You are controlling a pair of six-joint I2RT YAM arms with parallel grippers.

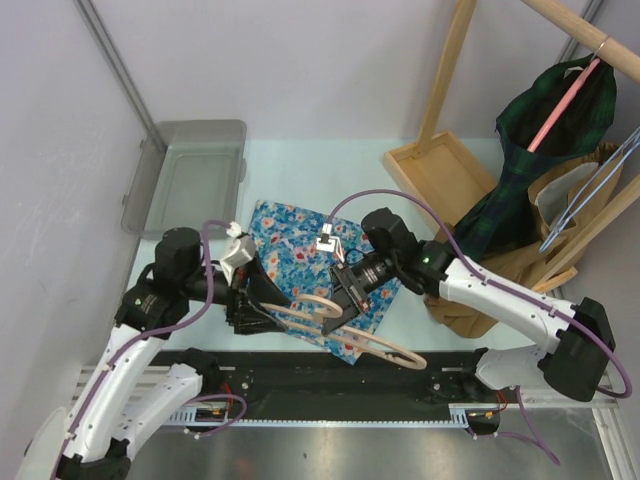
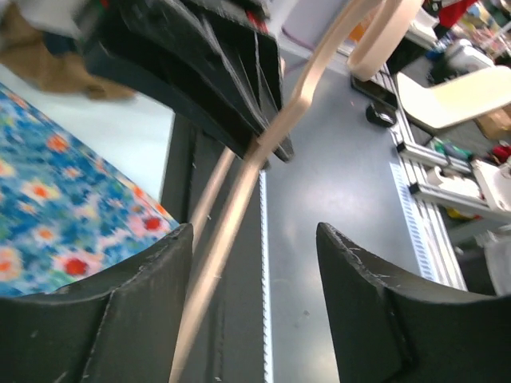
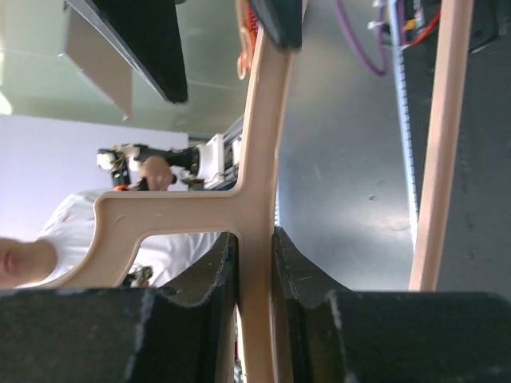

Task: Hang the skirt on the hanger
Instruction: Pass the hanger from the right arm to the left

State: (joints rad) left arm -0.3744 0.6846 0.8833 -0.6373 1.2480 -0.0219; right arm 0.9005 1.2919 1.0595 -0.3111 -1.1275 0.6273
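**Top view.** One floral skirt (image 1: 290, 250) is seen spread flat on the table (image 1: 300, 170), partly covered by both arms. One wooden hanger (image 1: 415, 358) is held over the skirt's near edge, with its right end reaching out above the black rail (image 1: 300, 375). The right gripper (image 1: 342, 303) is clamped on the hanger. The left gripper (image 1: 258, 305) is set at the hanger's left end.

One grey bin (image 1: 190, 175) is placed at the far left. A wooden rack (image 1: 445, 80) is stood at the right. On it one dark plaid garment (image 1: 545, 140) is hung from a pink hanger (image 1: 565, 105). One paper bag (image 1: 560, 195) and some wire hangers (image 1: 590, 195) are beside it; the wire hangers cannot be counted.

**Left wrist.** The left gripper (image 2: 254, 239) is spread wide, grasping nothing. A hanger (image 2: 231, 215) bar is passed between its fingers, close to one of them. Above, the bar is pinched by the black right gripper (image 2: 257, 148). The skirt (image 2: 56, 207) is seen at the left. The background clutter is blurred, and any print there cannot be read.

**Right wrist.** The right gripper (image 3: 255, 239) is clenched on the hanger (image 3: 259, 159) stem, and both pads are pressed against the wood. A second bar (image 3: 439, 144) is run alongside at the right. One person (image 3: 72, 239) in white is seen at the lower left.
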